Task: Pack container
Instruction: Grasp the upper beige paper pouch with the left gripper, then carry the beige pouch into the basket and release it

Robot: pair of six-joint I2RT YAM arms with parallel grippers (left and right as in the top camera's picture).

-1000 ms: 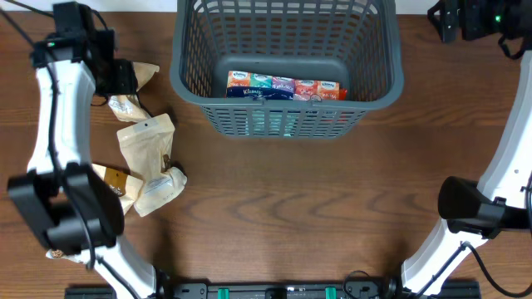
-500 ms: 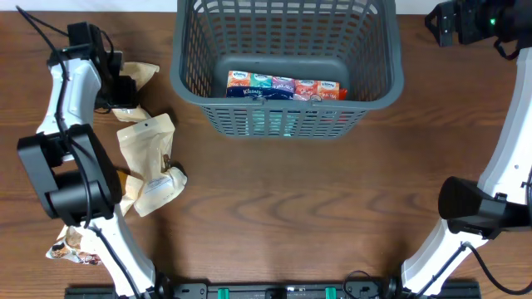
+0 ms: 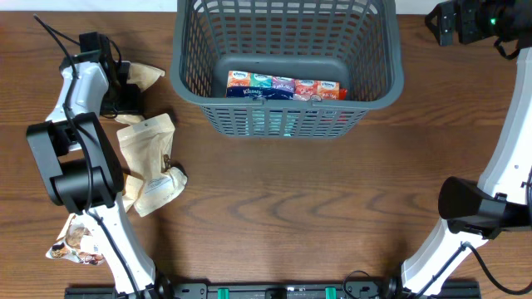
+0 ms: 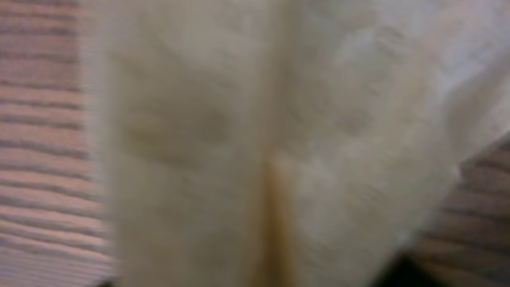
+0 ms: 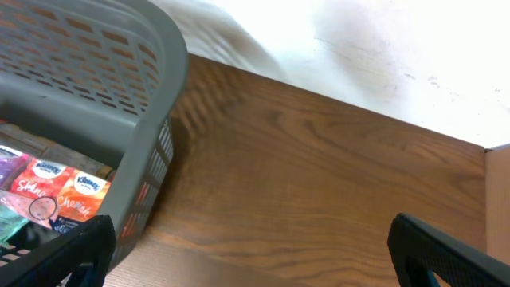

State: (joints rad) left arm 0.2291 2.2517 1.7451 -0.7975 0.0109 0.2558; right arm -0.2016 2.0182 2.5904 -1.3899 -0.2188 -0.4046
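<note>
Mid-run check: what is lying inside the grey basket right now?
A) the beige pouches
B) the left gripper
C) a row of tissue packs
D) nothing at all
C: a row of tissue packs lies on the bottom of the container, while the beige pouches lie on the table to its left.

Tissue packs [image 3: 284, 85] lie in the container [image 3: 249, 120] (against its near wall); pouches [image 3: 146, 145] lie left of it.

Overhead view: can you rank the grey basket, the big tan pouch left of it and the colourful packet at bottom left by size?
1. grey basket, by far.
2. tan pouch.
3. colourful packet, though the left arm hides part of it.
</note>
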